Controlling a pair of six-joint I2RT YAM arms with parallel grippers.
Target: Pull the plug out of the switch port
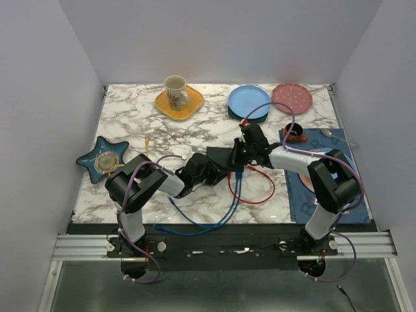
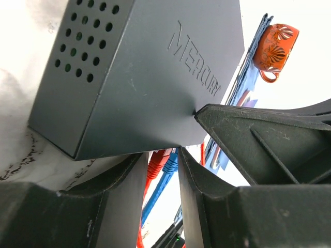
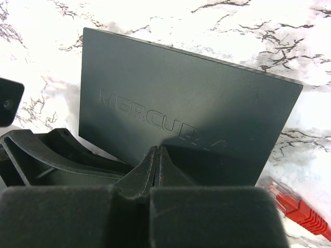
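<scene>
Astride plugs at switch's edge, left fingers (image 2: 248, 139); blue plug (image 2: 169, 164) visible there, not right-wrist.

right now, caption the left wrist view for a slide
A black box, red plug and blue plug at its edge, framed by the left gripper.

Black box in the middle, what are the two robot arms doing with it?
They are working on unplugging a cable. The right hand, shut, rests its tips on the flat matte-black box on the white marble table, apparently pinning it. The left hand has a finger on each side of the red plug and the blue plug at the box's edge. Both look plugged in; whether it squeezes them I cannot tell.
</scene>
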